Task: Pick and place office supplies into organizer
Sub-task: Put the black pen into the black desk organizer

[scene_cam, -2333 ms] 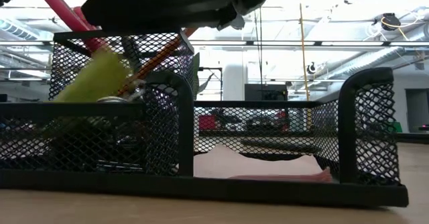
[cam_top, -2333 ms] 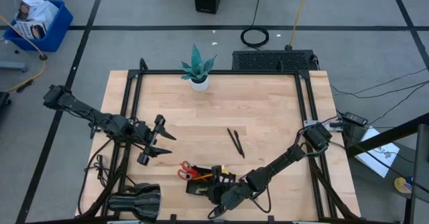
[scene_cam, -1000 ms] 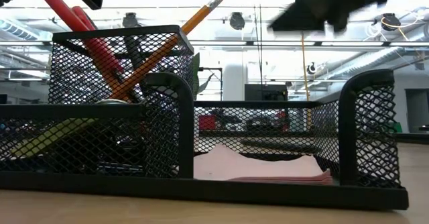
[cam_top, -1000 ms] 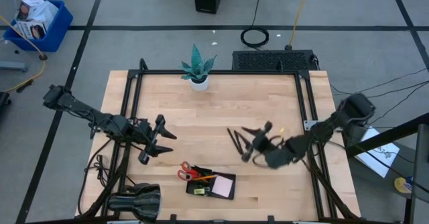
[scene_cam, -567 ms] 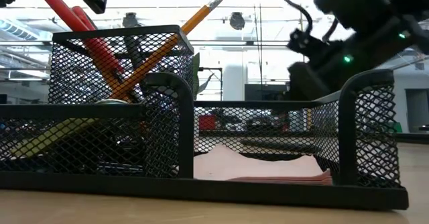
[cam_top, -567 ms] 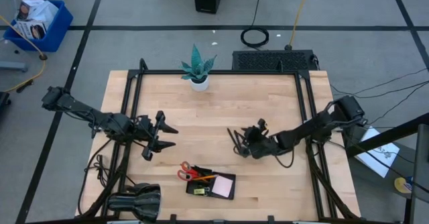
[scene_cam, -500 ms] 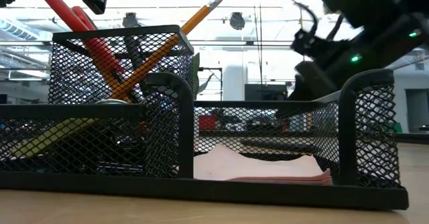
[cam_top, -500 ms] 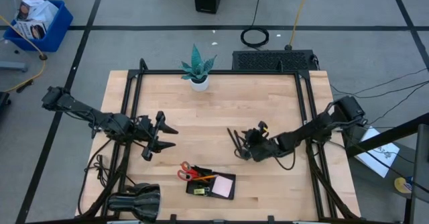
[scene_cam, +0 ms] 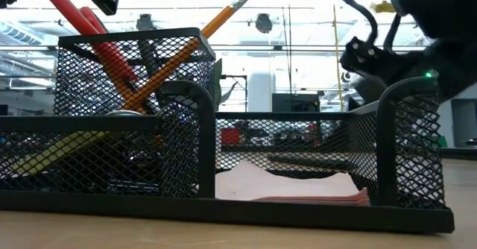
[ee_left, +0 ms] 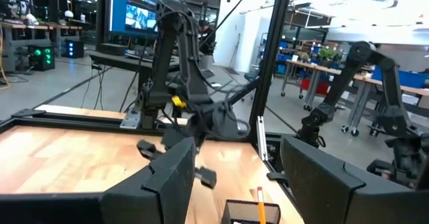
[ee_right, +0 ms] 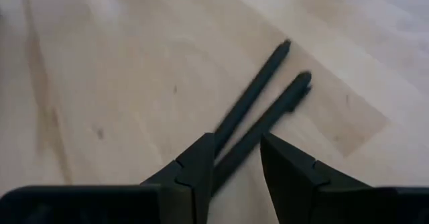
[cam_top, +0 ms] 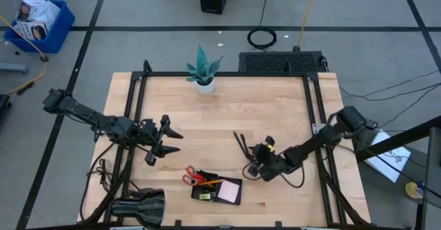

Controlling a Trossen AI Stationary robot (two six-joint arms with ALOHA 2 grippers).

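Two thin black pens (cam_top: 241, 145) lie side by side on the wooden table, right of centre. My right gripper (cam_top: 252, 160) is low over their near ends and open. In the right wrist view its fingers (ee_right: 198, 160) stand on either side of both pens. The black mesh organizer (cam_top: 217, 191) sits near the front edge and holds red scissors (scene_cam: 82, 18), an orange pencil (scene_cam: 223, 10) and a pink note pad (scene_cam: 298, 186). My left gripper (cam_top: 167, 140) hangs open above the table's left part.
A potted teal plant (cam_top: 204, 71) stands at the far edge. A black rounded lamp-like thing (cam_top: 138, 206) sits at the front left corner. Black frame rails (cam_top: 134, 120) run along the table's sides. Bare wood lies between the pens and the organizer.
My right gripper has come down toward the table and tipped its fingers downward. It has also shifted away from the near edge and toward the pens' near ends. The pens and the organizer have kept their places.
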